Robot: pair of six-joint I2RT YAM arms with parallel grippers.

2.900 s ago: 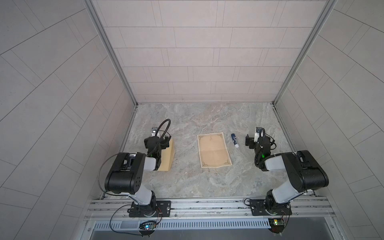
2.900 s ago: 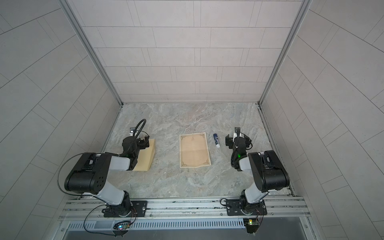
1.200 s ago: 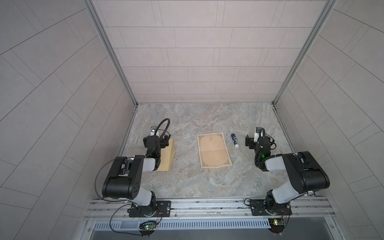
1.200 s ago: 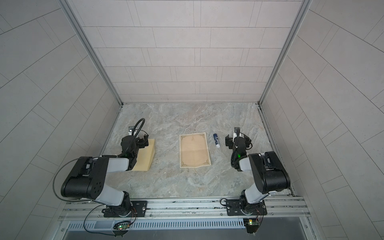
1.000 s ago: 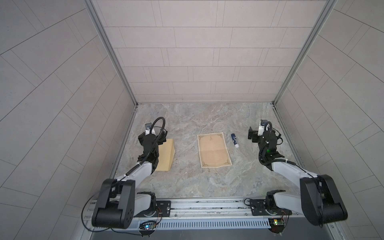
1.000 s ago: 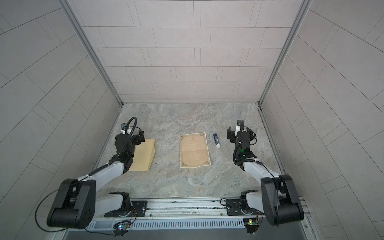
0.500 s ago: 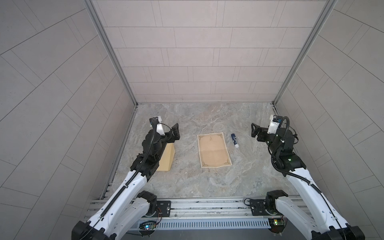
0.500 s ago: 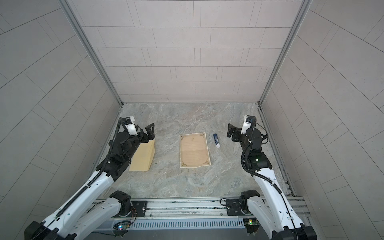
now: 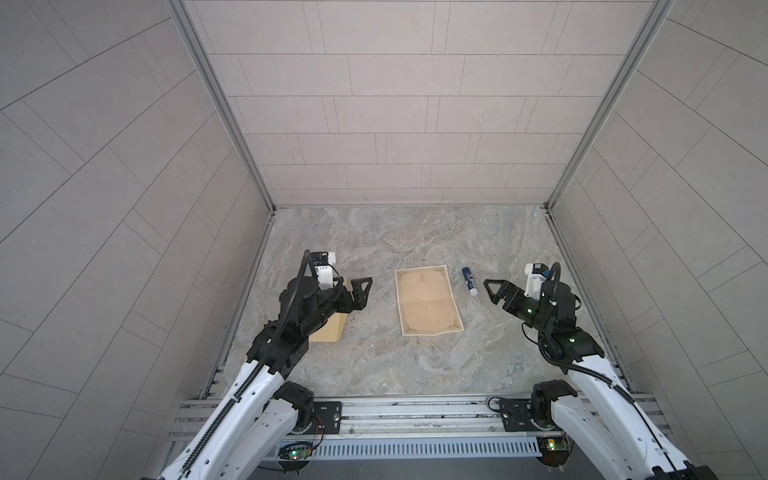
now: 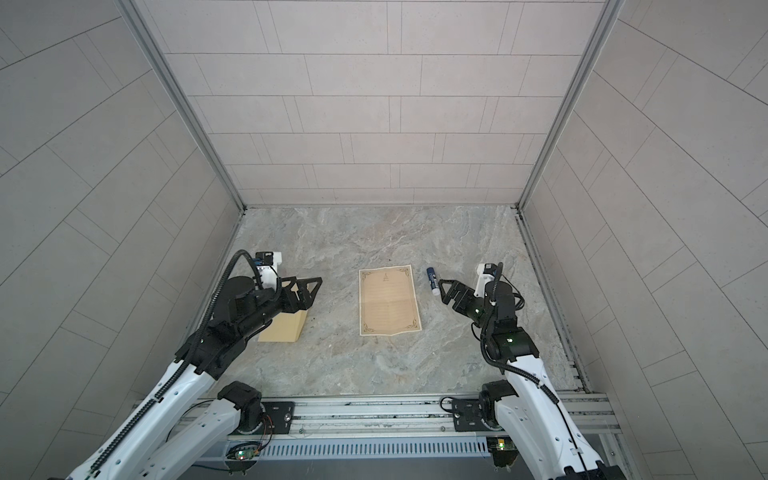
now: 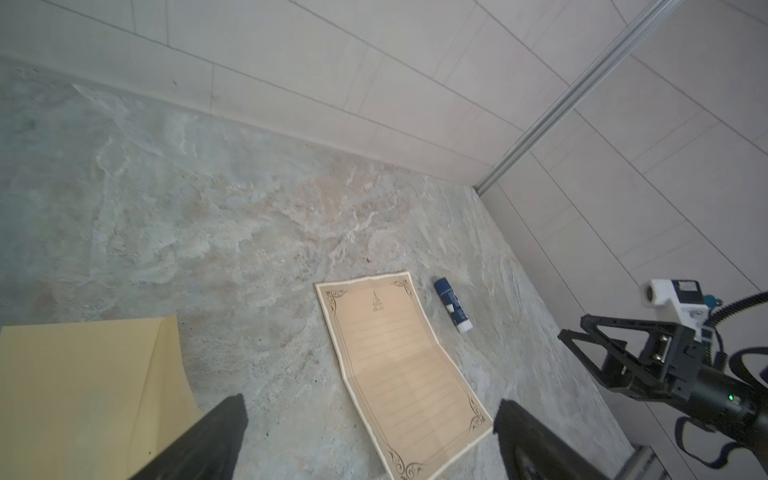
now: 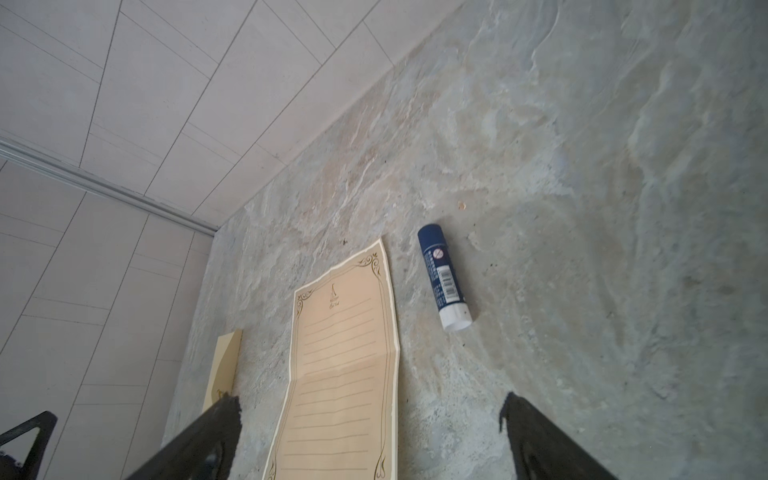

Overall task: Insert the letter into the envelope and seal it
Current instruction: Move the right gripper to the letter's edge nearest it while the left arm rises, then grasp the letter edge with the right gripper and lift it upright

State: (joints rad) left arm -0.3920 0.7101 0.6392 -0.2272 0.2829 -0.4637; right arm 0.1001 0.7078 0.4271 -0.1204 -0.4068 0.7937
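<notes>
The letter (image 9: pixel 428 300) lies flat at frame centre, long axis running up-frame, midway between left claw (image 9: pixel 358 293) and right claw (image 9: pixel 495 291), both spread wide and empty. The envelope (image 9: pixel 328 331) lies left of it, partly under the left claw.

Left arm (image 9: pixel 249 399) and right arm (image 9: pixel 611 411), in the frame's lower corners: white shells, black joints, ribbed black cables (image 9: pixel 302 270). Left gripper (image 9: pixel 361 282) and right gripper (image 9: pixel 494 286) carry black triangular open-frame fingers (image 12: pixel 224 415) and white camera blocks (image 9: pixel 325 276).

In both top views the left arm (image 9: pixel 291 328) hides the far part of the envelope (image 9: pixel 328 332). The writing on the letter (image 9: pixel 428 305) is too small to read.
</notes>
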